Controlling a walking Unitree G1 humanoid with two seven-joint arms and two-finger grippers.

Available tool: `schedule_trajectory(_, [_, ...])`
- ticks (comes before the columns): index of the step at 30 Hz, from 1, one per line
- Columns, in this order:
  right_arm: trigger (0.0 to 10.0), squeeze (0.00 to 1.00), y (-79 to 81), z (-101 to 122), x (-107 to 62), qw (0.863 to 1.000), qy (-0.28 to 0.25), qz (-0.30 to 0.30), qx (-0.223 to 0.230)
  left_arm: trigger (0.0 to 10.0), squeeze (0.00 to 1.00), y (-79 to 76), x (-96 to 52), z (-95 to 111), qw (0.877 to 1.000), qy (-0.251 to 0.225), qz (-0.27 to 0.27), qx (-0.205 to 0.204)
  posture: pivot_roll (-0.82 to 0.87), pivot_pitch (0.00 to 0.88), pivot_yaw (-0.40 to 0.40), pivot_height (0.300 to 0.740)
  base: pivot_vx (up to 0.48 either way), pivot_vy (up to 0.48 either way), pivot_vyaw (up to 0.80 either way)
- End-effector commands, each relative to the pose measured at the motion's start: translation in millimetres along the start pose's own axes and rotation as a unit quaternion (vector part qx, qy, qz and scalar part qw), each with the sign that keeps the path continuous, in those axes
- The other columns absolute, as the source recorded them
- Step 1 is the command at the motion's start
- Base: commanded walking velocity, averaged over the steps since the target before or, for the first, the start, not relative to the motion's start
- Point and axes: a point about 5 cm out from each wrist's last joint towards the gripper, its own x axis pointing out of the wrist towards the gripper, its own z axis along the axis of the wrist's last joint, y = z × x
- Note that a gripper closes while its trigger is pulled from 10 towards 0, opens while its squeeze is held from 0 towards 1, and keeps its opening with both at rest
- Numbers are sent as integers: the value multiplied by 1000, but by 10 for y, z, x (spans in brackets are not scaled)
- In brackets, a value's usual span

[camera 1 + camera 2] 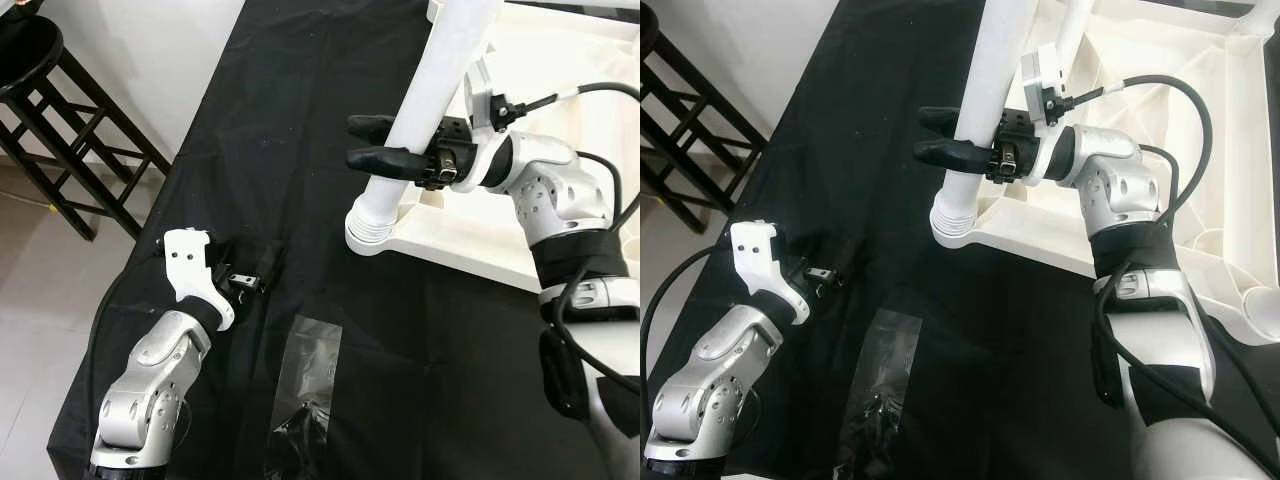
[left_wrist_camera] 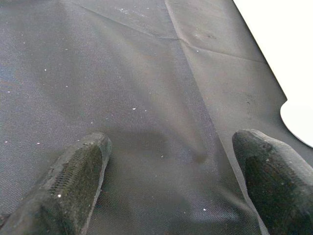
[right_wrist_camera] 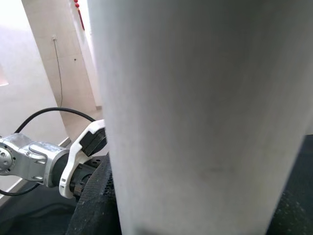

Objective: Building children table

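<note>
A white tabletop (image 1: 470, 243) lies upside down on the black cloth at the far right. A white round table leg (image 1: 440, 80) stands upright at its near corner, with its ribbed foot (image 1: 370, 230) in the socket. My right gripper (image 1: 362, 142) is shut on the table leg about halfway up, and both black fingertips stick out past it to the left. In the right wrist view the table leg (image 3: 195, 112) is very close, with one finger (image 3: 95, 205) beside it. My left gripper (image 2: 181, 166) lies open and empty on the cloth at the near left.
A clear plastic bag (image 1: 305, 395) holding small dark parts lies on the black cloth (image 1: 300, 120) near the front. A black wooden stool (image 1: 60, 130) stands on the floor beyond the cloth's left edge. The right arm's cable (image 1: 1160, 90) loops over the tabletop.
</note>
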Motion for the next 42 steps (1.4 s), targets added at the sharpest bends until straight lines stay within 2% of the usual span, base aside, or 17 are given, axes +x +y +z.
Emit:
schedule_trajectory(1, [10000, 0, 45, -476, -21, 995, 85, -19, 57, 10000, 0, 30, -42, -114, 1000, 26, 3, -4, 77, 331, 38, 740, 0, 0, 0])
schedule_trajectory(4, [10000, 0, 42, -503, -1, 994, 102, -26, 39, 10000, 0, 29, -42, -113, 1000, 26, 3, -4, 78, 334, 39, 740, 0, 0, 0])
schedule_trajectory(6, [10000, 0, 91, -580, 65, 987, 159, -9, -21, 10000, 0, 31, -41, -109, 1000, 25, 3, -4, 77, 337, 39, 740, 0, 0, 0])
schedule_trajectory(7, [10000, 0, 91, -580, 65, 987, 159, -9, -21, 10000, 0, 31, -41, -109, 1000, 25, 3, -4, 77, 337, 39, 740, 0, 0, 0])
schedule_trajectory(8, [10000, 0, 144, -618, 97, 982, 184, 16, -46, 10000, 0, 31, -38, -106, 1000, 25, 3, -4, 76, 338, 38, 740, 0, 0, 0])
schedule_trajectory(10, [10000, 0, 144, -618, 97, 982, 184, 16, -46, 10000, 0, 31, -38, -106, 1000, 25, 3, -4, 76, 338, 38, 740, 0, 0, 0])
schedule_trajectory(12, [10000, 0, 225, -645, 124, 976, 201, 58, -61, 10000, 0, 31, -33, -104, 1000, 24, 4, -4, 74, 340, 35, 740, 0, 0, 0])
schedule_trajectory(15, [10000, 0, 249, -642, 127, 975, 201, 72, -59, 10000, 0, 31, -30, -104, 1000, 23, 4, -4, 74, 340, 35, 740, 0, 0, 0])
schedule_trajectory(23, [10000, 0, 300, -639, 74, 978, 185, 96, -29, 10000, 0, 30, -30, -101, 1000, 21, 6, -5, 74, 344, 30, 740, 0, 0, 0])
schedule_trajectory(25, [10000, 0, 291, -615, 63, 983, 161, 90, -10, 10000, 0, 30, -30, -100, 1000, 21, 5, -5, 74, 344, 32, 740, 0, 0, 0])
schedule_trajectory(27, [10000, 0, 295, -569, 37, 989, 116, 85, 35, 10000, 0, 31, -30, -102, 1000, 22, 5, -5, 76, 344, 32, 740, 0, 0, 0])
schedule_trajectory(28, [10000, 0, 295, -569, 37, 989, 116, 85, 35, 10000, 0, 31, -30, -102, 1000, 22, 5, -5, 76, 344, 32, 740, 0, 0, 0])
schedule_trajectory(31, [10000, 0, 341, -583, -37, 988, 92, 95, 81, 10000, 0, 32, -29, -103, 1000, 22, 5, -5, 78, 345, 34, 740, 0, 0, 0])
schedule_trajectory(32, [10000, 0, 429, -608, -120, 983, 97, 117, 107, 10000, 0, 33, -28, -102, 1000, 22, 5, -4, 76, 345, 34, 740, 0, 0, 0])
schedule_trajectory(36, [10000, 0, 581, -604, -206, 974, 117, 150, 125, 10000, 0, 37, -25, -100, 1000, 22, 5, -4, 72, 345, 35, 740, 0, 0, 0])
schedule_trajectory(38, [10000, 0, 581, -604, -206, 974, 117, 150, 125, 10000, 0, 37, -25, -100, 1000, 22, 5, -4, 72, 345, 35, 740, 0, 0, 0])
schedule_trajectory(42, [10000, 0, 853, -612, -316, 956, 170, 200, 133, 10000, 0, 56, -13, -86, 1000, 18, 8, -6, 60, 343, 29, 740, 0, 0, 0])
